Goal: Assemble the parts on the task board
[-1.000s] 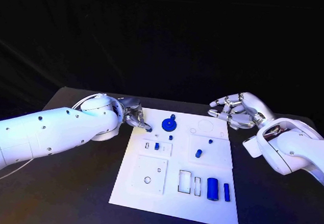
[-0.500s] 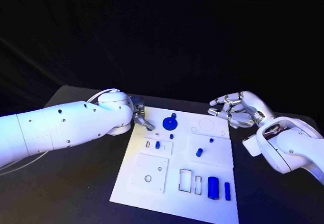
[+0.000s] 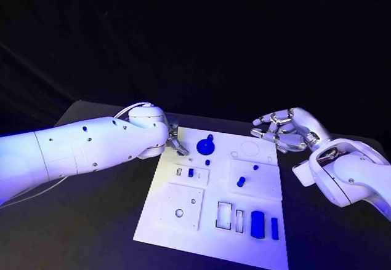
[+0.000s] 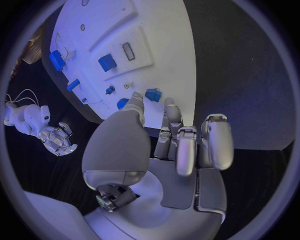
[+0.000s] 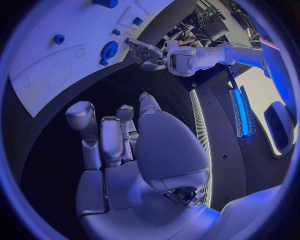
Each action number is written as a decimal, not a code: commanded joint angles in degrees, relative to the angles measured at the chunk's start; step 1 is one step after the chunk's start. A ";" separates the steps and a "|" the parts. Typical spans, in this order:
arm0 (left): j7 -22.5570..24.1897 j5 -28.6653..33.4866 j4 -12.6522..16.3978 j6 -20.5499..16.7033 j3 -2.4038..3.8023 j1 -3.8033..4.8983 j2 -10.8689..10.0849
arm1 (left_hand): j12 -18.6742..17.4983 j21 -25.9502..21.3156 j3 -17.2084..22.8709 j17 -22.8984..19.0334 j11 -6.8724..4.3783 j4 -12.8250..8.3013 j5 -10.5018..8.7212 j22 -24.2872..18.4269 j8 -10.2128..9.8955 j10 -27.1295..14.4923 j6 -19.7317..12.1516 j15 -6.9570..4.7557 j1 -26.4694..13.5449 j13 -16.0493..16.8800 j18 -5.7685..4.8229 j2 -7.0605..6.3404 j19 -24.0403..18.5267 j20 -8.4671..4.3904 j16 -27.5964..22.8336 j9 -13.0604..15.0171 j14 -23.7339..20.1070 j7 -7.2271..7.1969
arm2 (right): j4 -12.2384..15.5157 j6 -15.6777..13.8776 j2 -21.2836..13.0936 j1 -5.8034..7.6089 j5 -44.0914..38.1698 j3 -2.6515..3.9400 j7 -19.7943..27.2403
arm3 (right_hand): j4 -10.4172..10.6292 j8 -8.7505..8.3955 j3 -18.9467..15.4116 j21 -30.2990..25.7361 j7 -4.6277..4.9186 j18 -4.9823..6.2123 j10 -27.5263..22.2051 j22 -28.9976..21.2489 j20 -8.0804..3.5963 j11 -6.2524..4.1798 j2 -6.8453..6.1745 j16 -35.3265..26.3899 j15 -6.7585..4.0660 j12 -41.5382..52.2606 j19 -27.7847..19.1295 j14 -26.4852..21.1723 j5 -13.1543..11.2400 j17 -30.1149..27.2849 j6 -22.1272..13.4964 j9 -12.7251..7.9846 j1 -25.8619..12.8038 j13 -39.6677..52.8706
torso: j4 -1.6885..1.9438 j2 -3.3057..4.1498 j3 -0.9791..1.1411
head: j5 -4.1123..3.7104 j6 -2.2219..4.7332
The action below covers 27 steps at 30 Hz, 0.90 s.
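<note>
Hovering: left hand (image 3: 170, 142) empty, fingers apart, just left of gear (image 3: 204, 147), frame centre; right hand (image 3: 283, 131) farther, empty, half-curled.

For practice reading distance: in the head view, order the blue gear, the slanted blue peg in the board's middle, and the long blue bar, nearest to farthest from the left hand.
1. Blue gear, far end, beside the left hand.
2. Slanted blue peg, mid-board.
3. Long blue bar, near end, right side.

The left arm enters from 9 o'clock, its left hand (image 3: 174, 145) at the board's far-left edge, fingers extended and parted, holding nothing. The right arm enters from 3 o'clock; the right hand (image 3: 283, 131) hovers at 1 o'clock, fingers loosely curled and spread, empty.
</note>
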 commanded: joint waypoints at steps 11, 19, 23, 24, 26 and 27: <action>-1.81 0.37 -1.83 3.32 -0.03 0.12 1.93 | 0.54 0.57 -0.67 15.07 -0.07 0.14 -0.16 2.64 0.50 0.72 -0.48 -0.37 0.38 0.67 -1.30 0.26 0.64 -0.10 0.37 0.31 6.01 -0.22 | -0.06 0.70 0.24 -0.04 -0.58 0.00 0.13 | -0.12 0.23 -0.13 -0.18 -0.02 1.06 -0.19 0.04 -0.12 -0.19 0.40 -0.05 -0.02 0.39 0.26 -0.02 0.25 0.08 -0.37 0.09 0.11 0.07 | 0.03 -0.01 0.01 | -0.01 -0.27; -2.00 0.53 -2.79 4.46 -0.09 0.12 2.75 | 0.78 0.78 -0.78 15.07 -0.12 0.11 -0.16 2.94 0.84 0.89 -0.55 -0.41 0.62 1.03 -1.36 0.54 0.80 -0.12 0.37 0.60 6.01 -0.28 | -0.08 0.76 0.32 -0.04 -0.58 0.00 0.14 | -0.12 0.23 -0.13 -0.18 -0.02 1.06 -0.19 0.04 -0.12 -0.19 0.40 -0.05 -0.02 0.39 0.26 -0.02 0.25 0.08 -0.37 0.09 0.11 0.07 | 0.00 -0.04 0.00 | -0.03 -0.55; -2.17 0.62 -3.02 5.42 -0.10 0.11 2.92 | 1.02 0.99 -0.77 15.07 -0.21 0.04 -0.17 3.22 1.40 1.06 -0.65 -0.49 1.38 1.43 -1.42 0.99 0.94 -0.18 0.37 1.07 6.01 -0.41 | -0.07 0.79 0.33 -0.04 -0.58 0.00 0.12 | -0.12 0.23 -0.13 -0.18 -0.02 1.06 -0.19 0.04 -0.12 -0.19 0.40 -0.05 -0.02 0.39 0.26 -0.02 0.25 0.08 -0.37 0.09 0.11 0.07 | 0.02 -0.04 0.02 | -0.09 -0.58; -2.22 0.63 -3.05 5.73 -0.11 0.11 2.95 | 1.17 1.07 -0.77 15.07 -0.27 0.02 -0.17 3.35 1.56 1.22 -0.68 -0.51 1.64 1.71 -1.45 1.11 1.00 -0.20 0.37 1.21 6.01 -0.44 | -0.06 0.79 0.33 -0.04 -0.58 0.00 0.12 | -0.12 0.23 -0.13 -0.18 -0.02 1.06 -0.19 0.04 -0.12 -0.19 0.40 -0.05 -0.02 0.39 0.26 -0.02 0.25 0.08 -0.37 0.09 0.11 0.07 | 0.02 -0.05 0.03 | -0.06 -0.63; -2.36 0.66 -3.09 6.34 -0.11 0.11 3.00 | 1.44 1.23 -0.74 15.07 -0.32 0.00 -0.17 3.58 1.81 1.51 -0.66 -0.55 1.96 2.18 -1.50 1.29 1.13 -0.23 0.37 1.40 6.01 -0.52 | -0.06 0.80 0.33 -0.04 -0.58 0.00 0.12 | -0.12 0.23 -0.13 -0.18 -0.02 1.06 -0.19 0.04 -0.12 -0.19 0.40 -0.05 -0.02 0.39 0.26 -0.02 0.25 0.08 -0.37 0.09 0.11 0.07 | 0.02 -0.05 0.02 | -0.07 -0.69; -2.41 0.67 -3.11 6.59 -0.11 0.11 3.02 | 1.56 1.31 -0.74 15.07 -0.34 0.00 -0.17 3.70 1.93 1.65 -0.64 -0.58 2.08 2.39 -1.53 1.37 1.20 -0.24 0.37 1.50 6.01 -0.55 | -0.05 0.80 0.32 -0.04 -0.58 0.00 0.12 | -0.12 0.23 -0.13 -0.18 -0.02 1.06 -0.19 0.04 -0.12 -0.19 0.40 -0.05 -0.02 0.39 0.26 -0.02 0.25 0.08 -0.37 0.09 0.11 0.07 | 0.02 -0.05 0.02 | -0.07 -0.69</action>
